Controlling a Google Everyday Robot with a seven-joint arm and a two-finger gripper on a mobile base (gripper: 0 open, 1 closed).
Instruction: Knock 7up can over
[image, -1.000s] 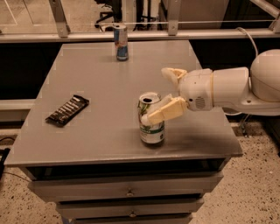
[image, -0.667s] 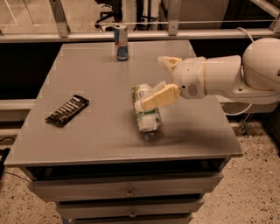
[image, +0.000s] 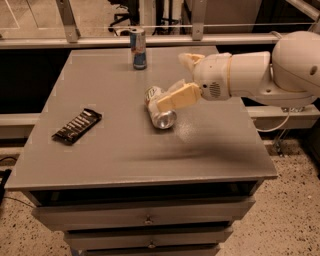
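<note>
The 7up can (image: 162, 118) lies on its side near the middle of the grey table (image: 115, 160), its silver end facing the front. My gripper (image: 171, 81) reaches in from the right and is open. Its lower cream finger (image: 178, 97) lies across the top of the can, touching it or just above it. The upper finger (image: 190, 59) points to the left, apart from the can. Nothing is held between them. The finger hides the middle of the can's body.
A slim blue-and-silver can (image: 138, 48) stands upright at the back of the table. A dark snack packet (image: 77, 126) lies flat at the left. A metal railing (image: 150, 40) runs behind the table. Drawers sit under the front edge.
The 7up can stood upright a second ago and now lies on its side. My gripper has swept left and towards the back, over the can.
</note>
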